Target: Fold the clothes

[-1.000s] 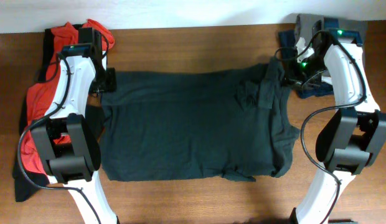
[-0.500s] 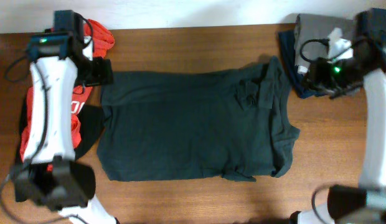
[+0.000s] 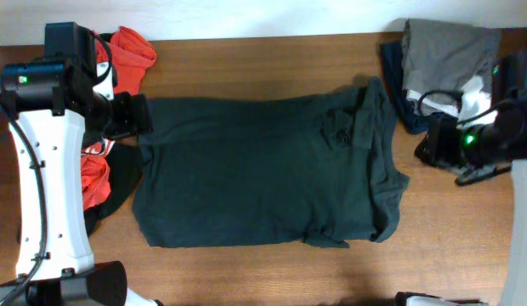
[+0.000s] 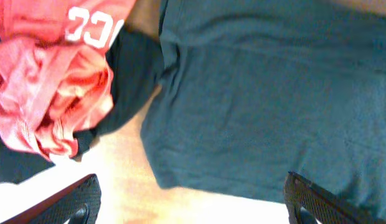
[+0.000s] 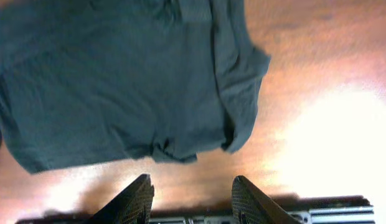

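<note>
The dark charcoal T-shirt (image 3: 263, 170) lies spread flat across the middle of the table, one sleeve folded in at the back right. It also fills part of the left wrist view (image 4: 268, 93) and the right wrist view (image 5: 118, 81). A crumpled red T-shirt (image 3: 127, 51) with white letters (image 4: 56, 81) is heaped at the left. My left gripper (image 3: 134, 115) (image 4: 190, 186) hovers wide open over the dark shirt's left edge, holding nothing. My right gripper (image 3: 435, 140) (image 5: 192, 180) hangs open above bare wood, right of the shirt, with nothing in it.
A stack of folded clothes, grey (image 3: 446, 51) on dark blue (image 3: 393, 68), sits at the back right corner. A black garment (image 3: 119, 178) (image 4: 127, 87) lies under the red one at the left. The wooden table (image 3: 246, 59) ends at a white wall behind.
Both arms have lifted and drawn outward from the shirt's far corners. The left gripper has opened wide and let go of the shirt's corner; the right has opened a little and moved right.
</note>
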Robot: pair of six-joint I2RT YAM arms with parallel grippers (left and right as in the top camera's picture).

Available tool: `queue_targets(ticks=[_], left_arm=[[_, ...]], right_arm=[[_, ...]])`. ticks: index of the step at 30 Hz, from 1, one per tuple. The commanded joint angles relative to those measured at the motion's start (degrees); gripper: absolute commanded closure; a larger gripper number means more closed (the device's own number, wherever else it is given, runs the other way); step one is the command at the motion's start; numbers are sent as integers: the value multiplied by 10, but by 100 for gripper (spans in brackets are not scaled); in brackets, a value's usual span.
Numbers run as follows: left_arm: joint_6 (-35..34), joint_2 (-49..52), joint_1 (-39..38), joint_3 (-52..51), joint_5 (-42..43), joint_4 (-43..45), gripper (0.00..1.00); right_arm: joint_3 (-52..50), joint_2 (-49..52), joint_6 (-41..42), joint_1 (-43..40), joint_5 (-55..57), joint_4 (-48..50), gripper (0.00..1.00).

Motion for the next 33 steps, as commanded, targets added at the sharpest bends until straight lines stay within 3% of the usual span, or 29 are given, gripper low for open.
queue_targets(ticks=[1,7,13,18,22,33], left_arm=[[-34,-27,-1,-33,-15,-12,7],[-89,-101,-1,-218,-8,26,6],[-159,-214,-1,-449,50,175,7],[-191,-236,-1,-610,49,292,7],[-191,-233,-1,-676,9,387,7],[-191,-233,-1,-750,-84,475,1]], right_arm=[[-73,-25,24,21,11,15,54],[-215,-32,32,50,-2,104,54],[-314,-29,32,58,-30,210,54],[-332,-28,14,58,-23,247,54],[-332,-28,14,64,-15,254,54],[-333,-7,33,101,21,273,54]])
